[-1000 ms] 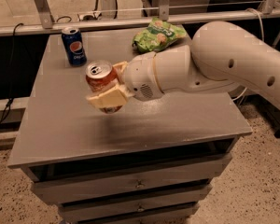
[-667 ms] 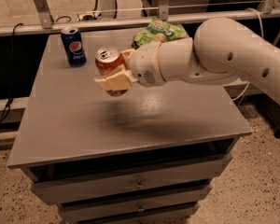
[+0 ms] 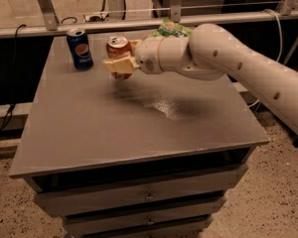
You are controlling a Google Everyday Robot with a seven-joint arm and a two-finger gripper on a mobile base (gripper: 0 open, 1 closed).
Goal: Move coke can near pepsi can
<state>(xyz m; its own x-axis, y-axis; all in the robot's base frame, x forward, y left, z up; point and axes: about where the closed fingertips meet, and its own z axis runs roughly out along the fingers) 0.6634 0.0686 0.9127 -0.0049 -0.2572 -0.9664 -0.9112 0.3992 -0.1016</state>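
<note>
My gripper (image 3: 122, 59) is clamped on the coke can (image 3: 117, 47): one cream-coloured finger pad (image 3: 119, 64) lies flat across the front of the can body, and the opposing finger is mostly behind the can. The can stands upright in the grip, over the rear left part of the table (image 3: 139, 133), with its silver top and pull-tab opening facing up. The pepsi can (image 3: 80, 48) stands upright on the table near the rear left corner, just to the left of the coke can; the two cans are near each other but not touching. Both cans are cylindrical aluminium: the coke can is red-orange, the pepsi can is dark blue with a round logo on its side. The table top is a flat, matte grey panel with a patch of reflected light near its centre, and grey drawers (image 3: 149, 195) sit below it. My arm (image 3: 228, 58) is a smooth white shell, rounded in section, entering from the right, where the frame edge cuts it off. A green crinkled bag (image 3: 171, 29) lies at the rear of the table, largely covered by my arm. The finger pad hides the middle of the coke can, and I cannot tell whether the can base touches the table.
</note>
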